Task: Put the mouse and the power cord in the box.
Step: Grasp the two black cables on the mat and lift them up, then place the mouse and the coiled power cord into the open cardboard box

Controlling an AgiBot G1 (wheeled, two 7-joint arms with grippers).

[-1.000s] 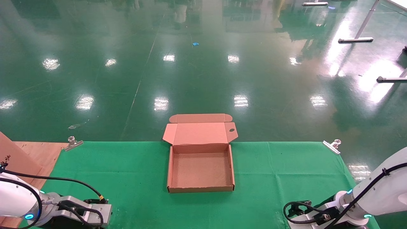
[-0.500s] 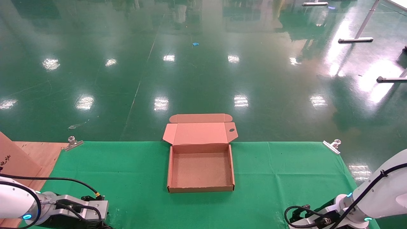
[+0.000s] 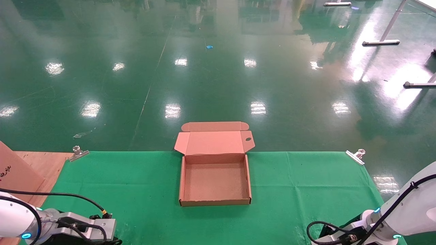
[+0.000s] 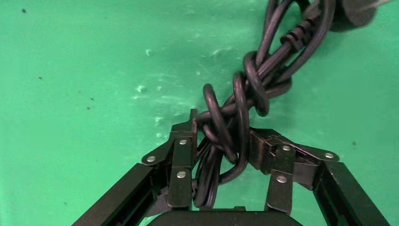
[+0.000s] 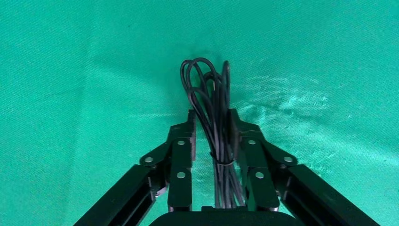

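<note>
The box (image 3: 215,202) lies open at the middle of the green table, its lid folded back and nothing inside. In the left wrist view a thick, knotted black power cord (image 4: 256,80) rests on the cloth, and my left gripper (image 4: 222,122) is closing on its bundled loops. In the right wrist view my right gripper (image 5: 211,117) is closing on a tied bundle of thin black cable (image 5: 207,84), the mouse's cable. The mouse body itself is out of view. In the head view both arms sit low at the near corners, left (image 3: 85,231) and right (image 3: 374,221).
Green cloth (image 3: 136,190) covers the table, held by metal clips at the far left (image 3: 77,152) and far right (image 3: 356,156). A wooden board (image 3: 20,170) stands at the left edge. Beyond the far edge is shiny green floor.
Both arms have barely moved. The box has not moved.
</note>
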